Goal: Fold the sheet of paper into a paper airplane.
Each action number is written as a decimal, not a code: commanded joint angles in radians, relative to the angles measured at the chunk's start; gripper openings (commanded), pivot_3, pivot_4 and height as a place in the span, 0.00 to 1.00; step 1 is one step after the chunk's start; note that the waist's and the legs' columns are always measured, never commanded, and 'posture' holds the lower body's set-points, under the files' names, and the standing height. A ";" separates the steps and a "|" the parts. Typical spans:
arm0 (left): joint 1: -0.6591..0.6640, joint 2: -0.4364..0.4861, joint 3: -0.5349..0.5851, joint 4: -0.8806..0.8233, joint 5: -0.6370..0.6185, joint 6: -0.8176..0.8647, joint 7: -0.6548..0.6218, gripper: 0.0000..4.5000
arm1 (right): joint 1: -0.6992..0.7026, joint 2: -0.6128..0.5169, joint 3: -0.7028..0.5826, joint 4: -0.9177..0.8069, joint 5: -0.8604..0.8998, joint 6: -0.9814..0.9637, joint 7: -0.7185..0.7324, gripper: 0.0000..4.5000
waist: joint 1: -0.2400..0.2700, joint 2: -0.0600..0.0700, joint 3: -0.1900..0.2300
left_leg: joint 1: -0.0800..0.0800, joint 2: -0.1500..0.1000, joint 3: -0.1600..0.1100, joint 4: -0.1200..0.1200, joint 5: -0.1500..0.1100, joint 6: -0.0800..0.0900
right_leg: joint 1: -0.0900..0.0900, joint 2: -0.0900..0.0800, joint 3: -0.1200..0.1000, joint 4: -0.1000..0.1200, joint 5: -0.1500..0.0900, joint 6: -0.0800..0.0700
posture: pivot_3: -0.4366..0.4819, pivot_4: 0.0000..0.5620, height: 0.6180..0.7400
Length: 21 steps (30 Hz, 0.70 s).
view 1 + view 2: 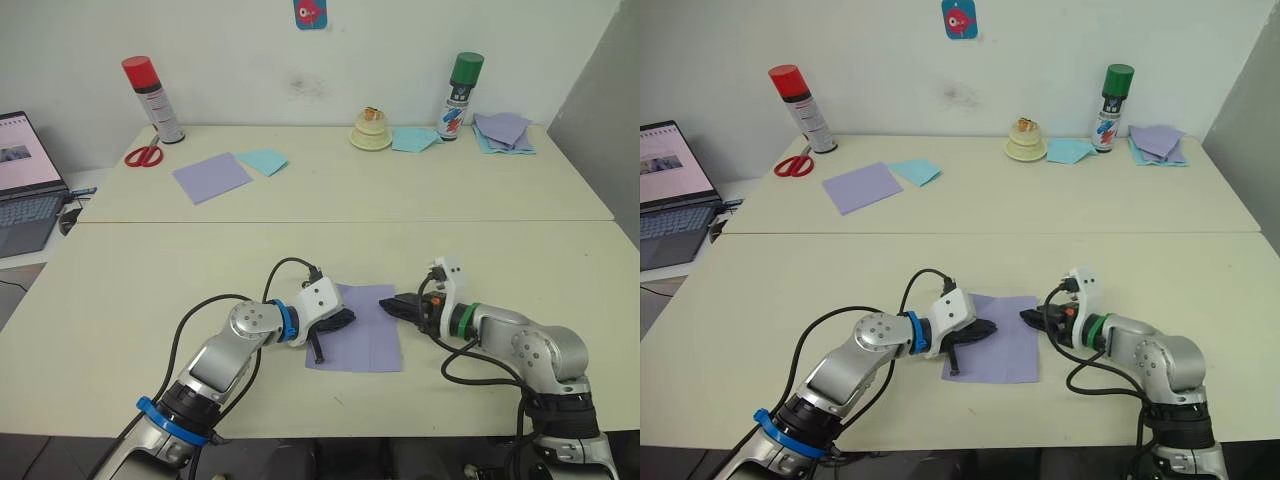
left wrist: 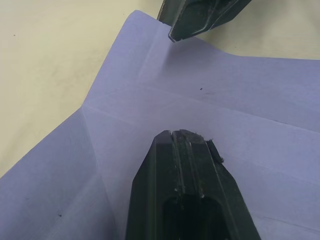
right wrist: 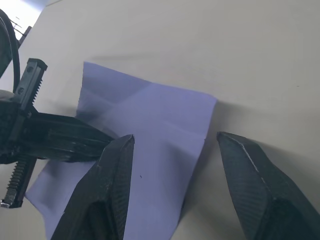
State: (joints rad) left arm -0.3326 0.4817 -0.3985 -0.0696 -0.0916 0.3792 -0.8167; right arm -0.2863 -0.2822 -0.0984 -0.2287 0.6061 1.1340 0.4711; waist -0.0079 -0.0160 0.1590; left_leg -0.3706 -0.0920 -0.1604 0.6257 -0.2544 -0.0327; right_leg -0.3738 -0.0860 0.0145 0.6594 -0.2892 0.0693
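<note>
Over the sheet of paper (image 1: 362,335), left fingers (image 1: 340,320) clenched flat, right fingers (image 3: 115,165) spread astride its edge.

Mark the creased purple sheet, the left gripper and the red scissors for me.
sheet of paper (image 1: 362,342), left eye view, bare middle of the sheet.
left gripper (image 1: 345,319), left eye view, tip of its fingers.
red scissors (image 1: 144,155), left eye view, handle loops.

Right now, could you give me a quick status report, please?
Left pincer shut, pressing on the sheet of paper. Right pincer open at its edge. Sheet flat, creased. Nothing in the way.
</note>
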 commanded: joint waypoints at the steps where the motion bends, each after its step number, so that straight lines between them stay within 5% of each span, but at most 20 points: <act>1: 0.023 0.019 -0.015 0.079 0.060 0.031 0.020 0.00 | -0.033 0.045 -0.038 0.037 0.009 -0.041 -0.043 0.60 | 0.000 0.000 0.000 | 0.000 0.000 0.000 0.000 0.000 0.000 | 0.000 0.000 0.000 0.000 0.000 0.000 | 0.48 0.27 1.00; 4: 0.024 0.018 -0.014 0.079 0.061 0.032 0.023 0.00 | -0.041 0.046 -0.044 0.059 0.011 -0.054 -0.041 0.49 | 0.000 0.000 0.000 | 0.000 0.000 0.000 0.000 0.000 0.000 | -0.001 0.000 0.000 0.000 0.000 0.000 | 0.48 0.27 1.00; 10: 0.040 0.030 -0.026 0.077 0.082 0.023 0.023 0.00 | -0.030 0.020 -0.004 0.012 0.017 -0.089 0.006 0.01 | 0.000 0.000 0.000 | 0.000 0.000 0.000 0.000 0.000 0.000 | -0.001 0.000 0.000 0.000 0.000 0.000 | 0.48 0.27 1.00; 21: 0.050 0.041 -0.021 0.080 0.090 0.019 0.022 0.00 | 0.014 -0.205 0.345 -0.074 -0.250 -0.480 0.224 0.00 | -0.001 0.000 0.000 | 0.000 0.000 0.000 0.000 0.000 0.000 | 0.000 0.000 -0.001 -0.001 0.000 0.001 | 0.48 0.27 1.00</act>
State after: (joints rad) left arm -0.3239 0.4869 -0.4039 -0.0722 -0.0680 0.3593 -0.8151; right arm -0.2729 -0.4719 0.2217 -0.2821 0.3953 0.7213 0.6684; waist -0.0089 -0.0160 0.1592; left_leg -0.3703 -0.0917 -0.1603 0.6253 -0.2545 -0.0328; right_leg -0.3739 -0.0859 0.0137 0.6584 -0.2895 0.0698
